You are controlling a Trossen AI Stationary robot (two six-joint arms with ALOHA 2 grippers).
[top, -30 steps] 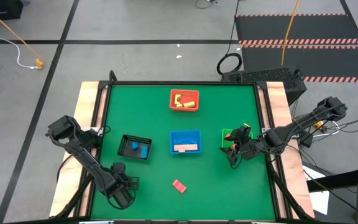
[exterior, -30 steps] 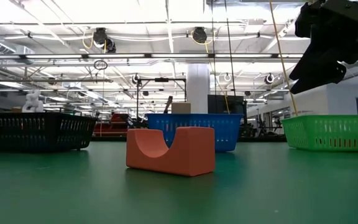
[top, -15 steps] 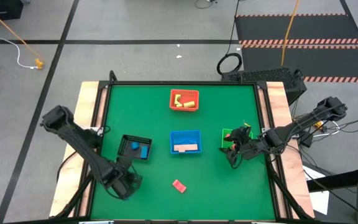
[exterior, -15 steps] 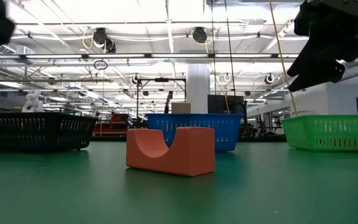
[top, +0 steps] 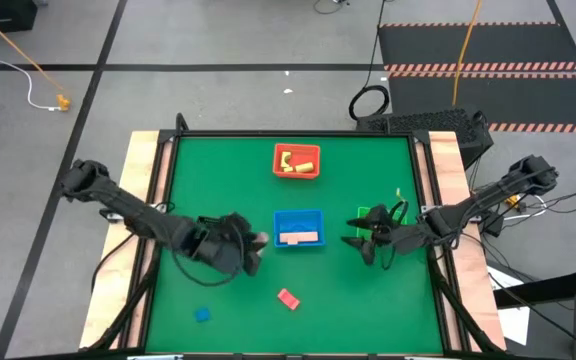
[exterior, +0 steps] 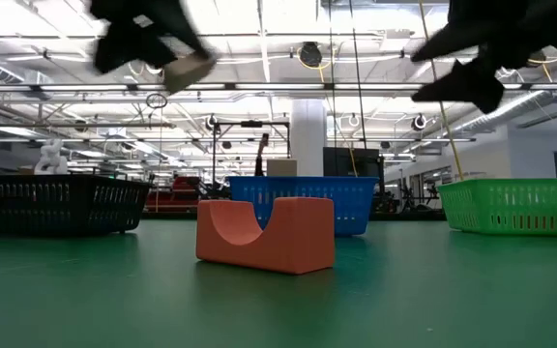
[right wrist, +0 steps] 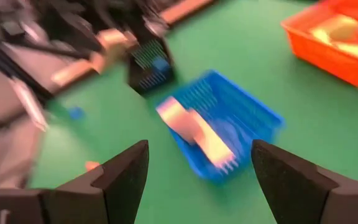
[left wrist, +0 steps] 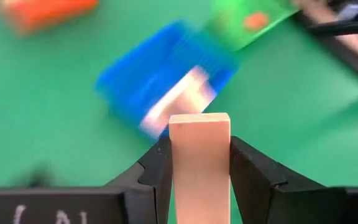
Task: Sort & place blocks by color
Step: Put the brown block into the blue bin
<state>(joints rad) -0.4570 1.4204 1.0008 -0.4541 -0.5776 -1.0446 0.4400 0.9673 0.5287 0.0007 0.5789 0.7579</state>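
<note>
My left gripper (top: 251, 242) hovers above the table between the black tray (top: 211, 228) and the blue tray (top: 298, 226), shut on a pale tan bar (left wrist: 199, 163). My right gripper (right wrist: 199, 149) is open in the air beside the green tray (top: 376, 217). A second tan bar (top: 301, 237) lies in the blue tray. Yellow blocks (top: 303, 155) lie in the red tray (top: 297, 172). A blue block (right wrist: 160, 62) sits in the black tray. A red-pink block with an arched notch (exterior: 265, 232) and a small blue cube (top: 202, 314) rest on the green mat. My left gripper pinches the tan bar between its two fingers, one on each long side face (left wrist: 174, 155). The bar's free end (left wrist: 199, 121) juts forward past the fingertips. In the low view the bar (exterior: 190, 68) is lifted clear, high above the table.
The green tray (left wrist: 247, 25) holds something small and reddish. Wooden rails (top: 146, 170) run along the table's left and right edges. The near strip of mat around the red-pink block (top: 288, 298) is otherwise open.
My left arm has swung fast from the near-left corner toward the table's middle, rising and ending beside the blue tray with the tan bar in its fingers. A small blue cube now shows where that gripper stood. My right gripper has shifted slightly toward the blue tray and tipped.
</note>
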